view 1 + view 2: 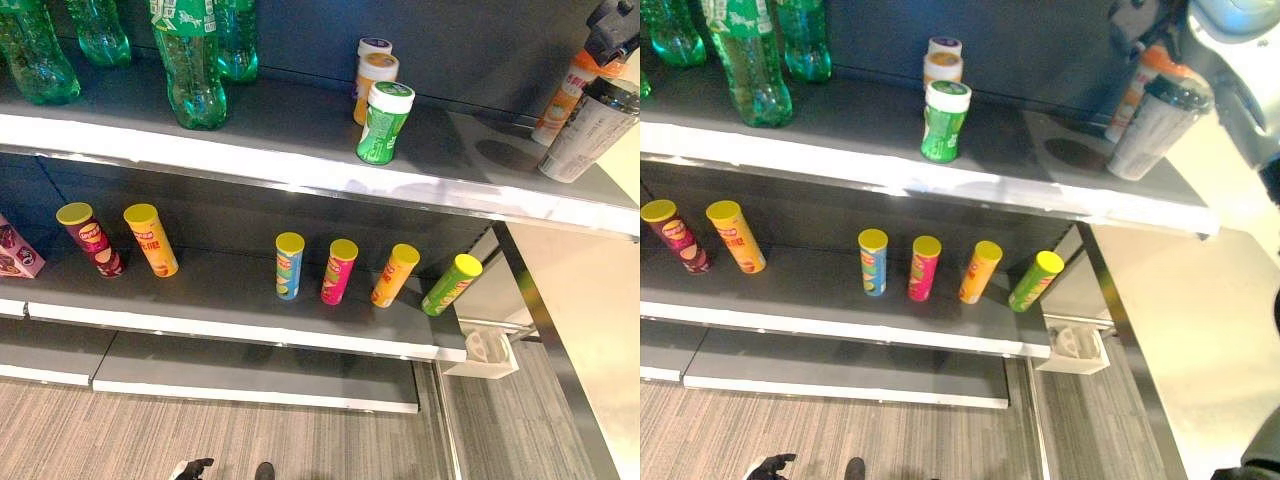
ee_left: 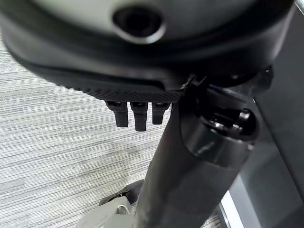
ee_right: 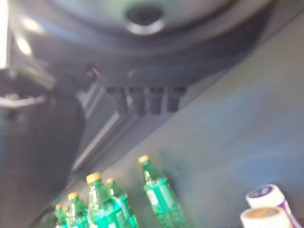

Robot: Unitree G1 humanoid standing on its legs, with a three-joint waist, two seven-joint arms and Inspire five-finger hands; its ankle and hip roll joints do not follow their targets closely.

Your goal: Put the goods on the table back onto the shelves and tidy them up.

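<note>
The right hand is up at the right end of the top shelf, fingers open and empty near a dark-lidded cup that stands upright on the boards, an orange bottle close behind it. I needn't worry about the cup: it stands on its own. The green jar stands well left of it. The left hand hangs over the floor, fingers spread, holding nothing.
</note>
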